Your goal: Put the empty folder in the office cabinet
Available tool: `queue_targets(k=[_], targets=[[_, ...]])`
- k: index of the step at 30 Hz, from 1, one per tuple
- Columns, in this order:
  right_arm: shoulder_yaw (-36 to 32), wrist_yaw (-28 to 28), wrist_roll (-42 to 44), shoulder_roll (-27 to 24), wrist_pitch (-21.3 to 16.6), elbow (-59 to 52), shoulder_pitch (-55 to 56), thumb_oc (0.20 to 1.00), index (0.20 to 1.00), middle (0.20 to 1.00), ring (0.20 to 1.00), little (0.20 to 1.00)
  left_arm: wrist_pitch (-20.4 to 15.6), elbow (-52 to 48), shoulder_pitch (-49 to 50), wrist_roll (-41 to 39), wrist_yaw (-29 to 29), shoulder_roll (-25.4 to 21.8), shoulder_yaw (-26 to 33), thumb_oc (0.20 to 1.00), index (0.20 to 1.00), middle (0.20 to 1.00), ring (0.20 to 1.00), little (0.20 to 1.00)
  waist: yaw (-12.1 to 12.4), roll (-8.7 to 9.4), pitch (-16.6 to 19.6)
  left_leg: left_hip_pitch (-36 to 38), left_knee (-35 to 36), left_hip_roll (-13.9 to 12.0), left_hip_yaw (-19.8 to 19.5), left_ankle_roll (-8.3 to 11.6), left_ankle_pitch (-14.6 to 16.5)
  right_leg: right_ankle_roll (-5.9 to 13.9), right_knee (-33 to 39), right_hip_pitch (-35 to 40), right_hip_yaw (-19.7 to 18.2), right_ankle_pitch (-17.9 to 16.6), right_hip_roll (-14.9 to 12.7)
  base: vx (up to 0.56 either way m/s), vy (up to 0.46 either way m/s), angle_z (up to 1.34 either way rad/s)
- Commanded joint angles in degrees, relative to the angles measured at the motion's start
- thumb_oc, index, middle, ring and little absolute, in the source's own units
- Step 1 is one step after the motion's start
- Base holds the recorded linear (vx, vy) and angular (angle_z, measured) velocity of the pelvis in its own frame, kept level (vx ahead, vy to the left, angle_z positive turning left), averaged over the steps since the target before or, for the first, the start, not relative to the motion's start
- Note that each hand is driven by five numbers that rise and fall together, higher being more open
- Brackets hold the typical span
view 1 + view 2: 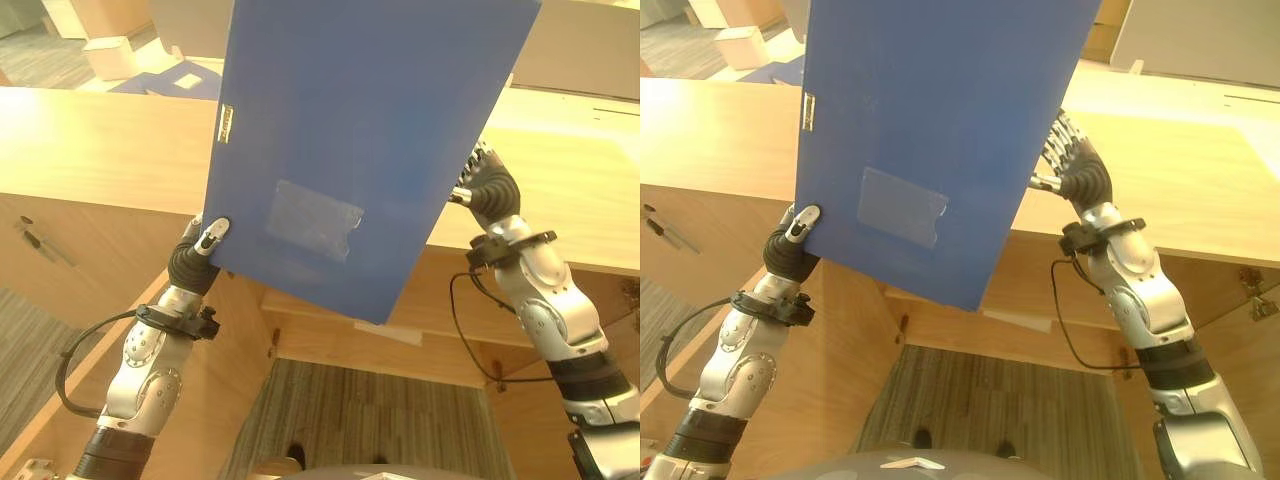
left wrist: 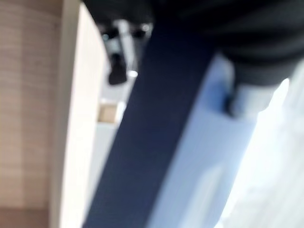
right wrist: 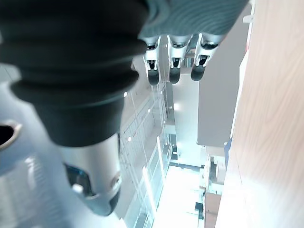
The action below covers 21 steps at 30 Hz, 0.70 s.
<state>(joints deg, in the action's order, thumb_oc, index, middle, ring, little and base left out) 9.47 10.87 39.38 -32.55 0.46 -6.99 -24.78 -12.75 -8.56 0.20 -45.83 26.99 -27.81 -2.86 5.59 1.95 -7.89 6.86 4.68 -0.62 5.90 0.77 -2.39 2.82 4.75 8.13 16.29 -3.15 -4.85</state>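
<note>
Blue folder (image 1: 350, 130) with pale clear tape patch (image 1: 315, 218); light wood cabinet (image 1: 90, 150); grey striped carpet (image 1: 370, 420) below the hands.

A blue folder (image 1: 940, 130) fills the upper centre, left hand (image 1: 792, 243) and right hand (image 1: 1072, 160) at its edges above the counter (image 1: 710, 130).

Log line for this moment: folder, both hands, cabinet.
blue folder: raised upright over wooden cabinet top | left hand: thumb on lower corner | right hand: fingers straight, behind far edge | stowed: no
</note>
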Motion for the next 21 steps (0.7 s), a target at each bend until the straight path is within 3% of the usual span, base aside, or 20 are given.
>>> queue_targets(k=[1,11,21], targets=[[-1.44,-0.19,0.8,-0.27,0.65,1.17,0.82,1.0,1.0,1.0,1.0,1.0,-4.66,-0.36,-1.75,1.54,-0.33,-2.36,0.67,0.2,0.2,0.2,0.2,0.2,1.22,0.71,3.4,0.67,0.32,-1.57,-1.77,0.07,3.68,5.89,0.25,-0.14,-3.31,-0.55,-5.48,0.0,0.0,0.0],[1.99,-0.38,3.13,1.26,3.94,1.47,-2.89,1.0,1.0,1.0,1.0,1.0,-5.26,1.4,-2.39,3.1,-0.74,-2.55,-0.8,0.2,0.2,0.2,0.2,0.2,1.93,0.81,3.6,0.59,0.32,-1.66,-1.89,0.11,3.5,5.77,0.25,-0.05,-2.97,-0.58,-5.49,0.0,0.0,0.0],[5.18,-0.96,2.47,3.64,4.74,1.01,-4.1,1.0,1.0,1.0,1.0,1.0,-5.18,1.75,-3.86,3.49,-1.89,-2.05,-2.71,0.2,0.2,0.2,0.2,0.2,1.98,0.62,3.78,0.61,0.32,-1.68,-1.88,0.17,3.4,5.72,0.25,-0.03,-2.95,-0.56,-5.53,0.0,0.0,0.0]])
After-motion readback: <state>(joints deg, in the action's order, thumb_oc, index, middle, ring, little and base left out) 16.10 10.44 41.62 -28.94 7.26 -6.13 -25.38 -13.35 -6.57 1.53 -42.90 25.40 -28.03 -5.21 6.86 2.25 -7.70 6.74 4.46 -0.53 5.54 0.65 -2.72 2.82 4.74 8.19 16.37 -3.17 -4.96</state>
